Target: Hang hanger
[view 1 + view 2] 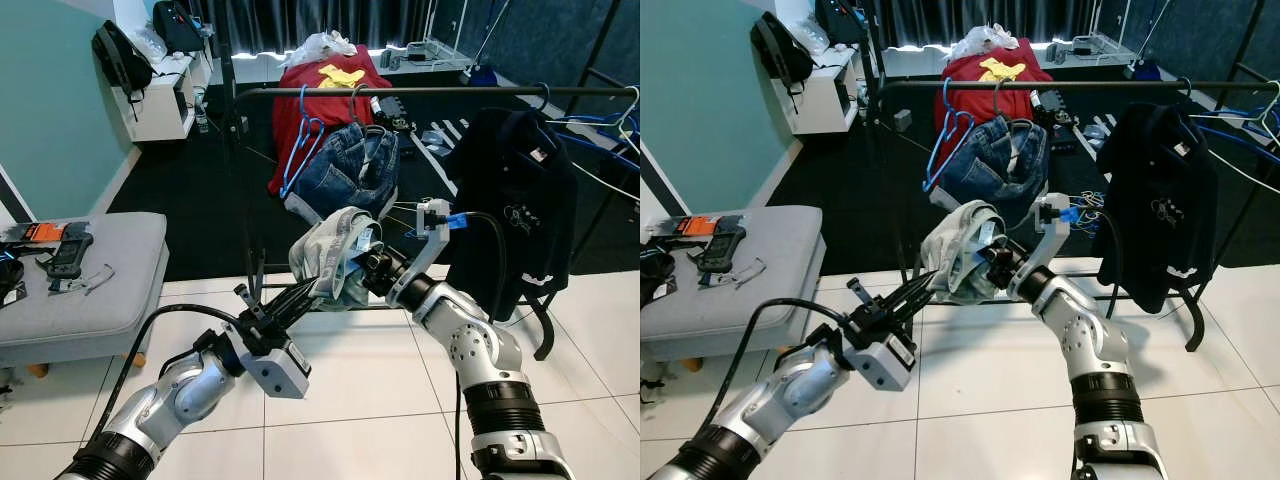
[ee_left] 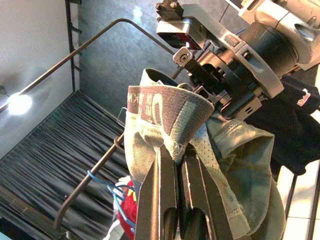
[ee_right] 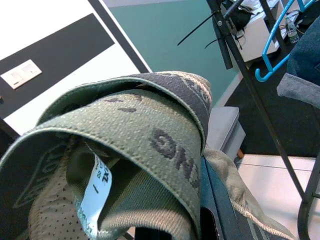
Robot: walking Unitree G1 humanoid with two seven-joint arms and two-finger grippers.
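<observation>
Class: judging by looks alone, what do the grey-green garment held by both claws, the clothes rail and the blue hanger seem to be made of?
Garment: soft knit fabric, matte; elastic lettered waistband, stitched hems, tiny perforations.
Rail: probably metal tube, dark painted; thin, straight, slightly glossy.
Hanger: likely plastic or coated wire; uniform bright blue, thin, smooth.

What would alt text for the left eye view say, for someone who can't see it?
Two silver robot arms hold up a grey-green garment between them, the left gripper and right gripper both meeting it, before a black clothes rail hung with jeans, a blue hanger and a black shirt.
</observation>
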